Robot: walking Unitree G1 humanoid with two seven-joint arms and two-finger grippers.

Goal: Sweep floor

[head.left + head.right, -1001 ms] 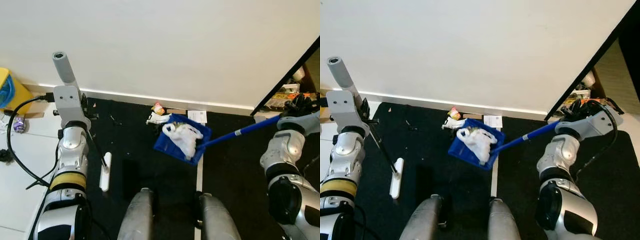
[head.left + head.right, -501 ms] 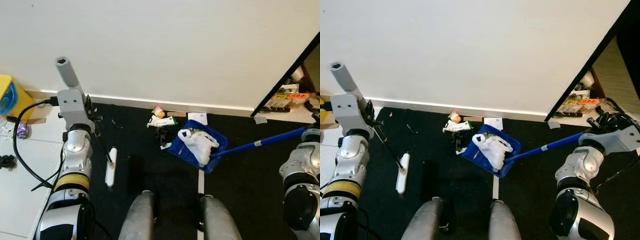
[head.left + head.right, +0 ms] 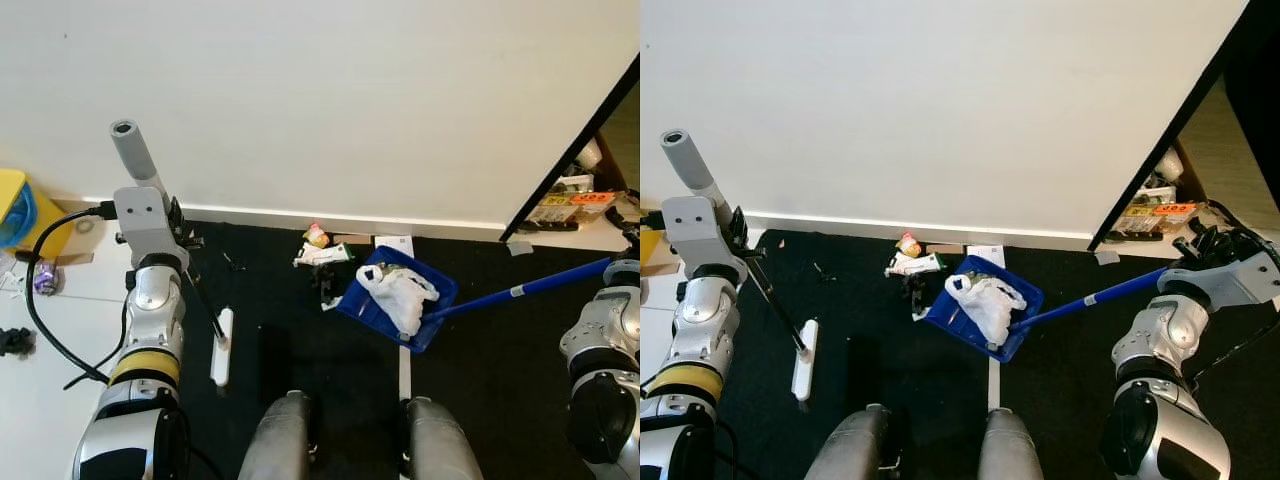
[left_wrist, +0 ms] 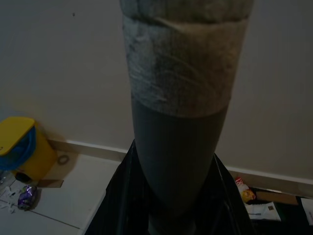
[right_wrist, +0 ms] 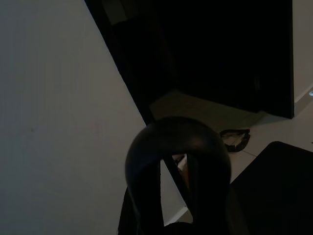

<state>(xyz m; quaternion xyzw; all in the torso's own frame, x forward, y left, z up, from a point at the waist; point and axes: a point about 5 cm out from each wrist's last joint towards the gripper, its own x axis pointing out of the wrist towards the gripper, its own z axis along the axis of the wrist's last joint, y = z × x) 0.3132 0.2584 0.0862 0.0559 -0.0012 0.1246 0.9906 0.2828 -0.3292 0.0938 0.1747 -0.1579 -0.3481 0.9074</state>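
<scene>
Blue plastic dustpan [image 3: 398,300], crumpled white bag [image 3: 400,292]

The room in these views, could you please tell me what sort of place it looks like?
Probably a home room or hallway: a plain white wall with a baseboard, a black floor mat over pale tiles, and a dark doorway beside household clutter.

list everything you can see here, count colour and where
Plastic dustpan: 1, blue, long blue handle, on the black mat near the wall.
Crumpled plastic bag: 1, white, inside the dustpan.
Small litter pile: several pieces, mixed colours, on the mat beside the dustpan.
Broom: 1, white head, grey handle, on the mat at the robot's left.
Floor mat: 1, black, along the white wall.
Plastic bin: 1, yellow, far left by the wall.
Left gripper: on the broom handle.
Right gripper: on the dustpan handle.
</scene>
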